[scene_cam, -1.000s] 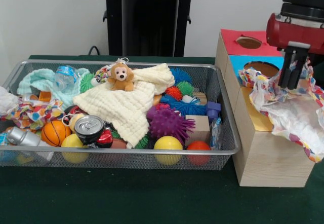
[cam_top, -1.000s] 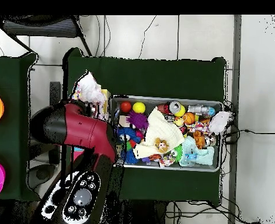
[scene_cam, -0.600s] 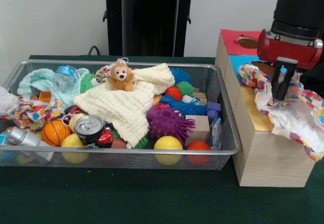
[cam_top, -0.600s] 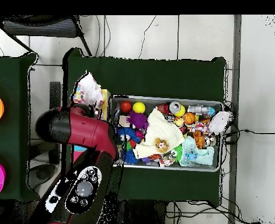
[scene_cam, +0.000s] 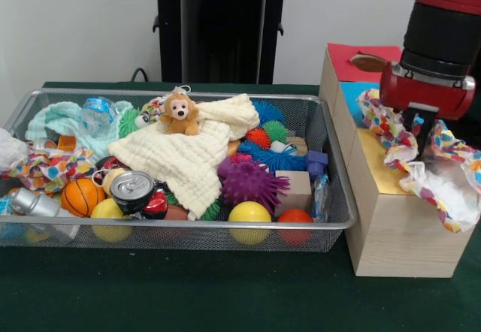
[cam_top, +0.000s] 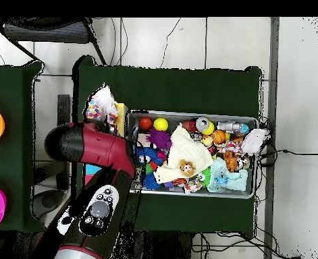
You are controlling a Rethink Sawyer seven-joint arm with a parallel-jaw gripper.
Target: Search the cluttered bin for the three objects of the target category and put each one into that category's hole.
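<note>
My gripper (scene_cam: 421, 138) stands over the yellow part of the wooden sorting box (scene_cam: 391, 227), right of the wire bin (scene_cam: 180, 92). It is shut on a polka-dot cloth (scene_cam: 443, 189), which bunches around its tips and spills over the box's right side. The box top has a red section (scene_cam: 347, 65) with a hole and a blue section (scene_cam: 367, 90). In the overhead view the red arm (cam_top: 87, 145) covers the gripper, and the cloth (cam_top: 102, 108) shows beside it. Other cloths lie in the bin: a cream one (scene_cam: 188, 159), a mint one (scene_cam: 56, 118) and a polka-dot one (scene_cam: 45, 170).
The bin also holds a monkey plush (scene_cam: 180, 114), spiky balls (scene_cam: 252, 182), smooth balls (scene_cam: 249, 213), a can (scene_cam: 131, 188), a water bottle (scene_cam: 96, 113) and a wooden block (scene_cam: 299, 189). Green cloth covers the table (scene_cam: 188, 287).
The gripper has moved left and down over the box top. The polka-dot cloth has gathered more tightly around it and now lies lower on the box.
</note>
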